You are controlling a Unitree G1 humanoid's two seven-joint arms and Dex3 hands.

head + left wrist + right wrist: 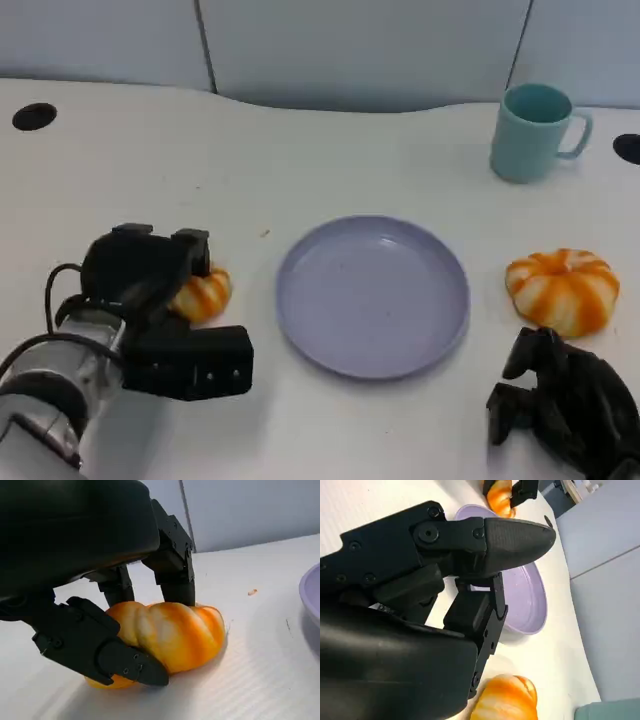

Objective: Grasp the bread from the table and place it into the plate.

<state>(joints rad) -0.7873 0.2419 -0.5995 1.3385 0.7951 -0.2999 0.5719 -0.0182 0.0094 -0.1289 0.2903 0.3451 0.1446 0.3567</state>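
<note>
A small orange-and-white striped bread (207, 293) lies on the white table left of the lilac plate (372, 295). My left hand (150, 275) is closed around it. In the left wrist view the thumb (100, 652) presses its near side and the fingers (175, 577) its far side, while the bread (175, 630) rests on the table. A second, larger striped bread (562, 290) sits right of the plate. My right hand (565, 405) rests near the front edge below that bread, fingers loosely bent, holding nothing. The right wrist view shows the plate (530, 600) and this bread (507, 700).
A teal mug (535, 130) stands at the back right. Two dark round holes (34, 116) sit in the table's far corners. A grey partition wall runs behind the table. The plate's rim (312, 595) lies a short way from the held bread.
</note>
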